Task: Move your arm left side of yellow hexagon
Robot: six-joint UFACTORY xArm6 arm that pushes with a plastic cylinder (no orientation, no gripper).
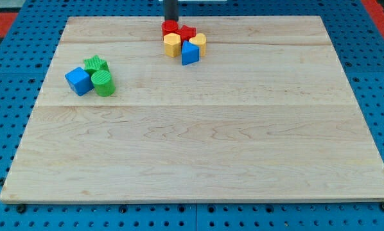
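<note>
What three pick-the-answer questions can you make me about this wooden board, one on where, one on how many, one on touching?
1. Where is my tip?
A. bottom edge
B. top edge, just above the red blocks
C. beside the green blocks

2. How many green blocks?
A. two
B. four
C. none

3. The yellow hexagon block is:
A. alone
B. off the wooden board
C. packed against neighbours

Answers: B, the rod ends at the red cylinder block; A, a green star block and a green cylinder block; C, it touches the blue triangular block.
</note>
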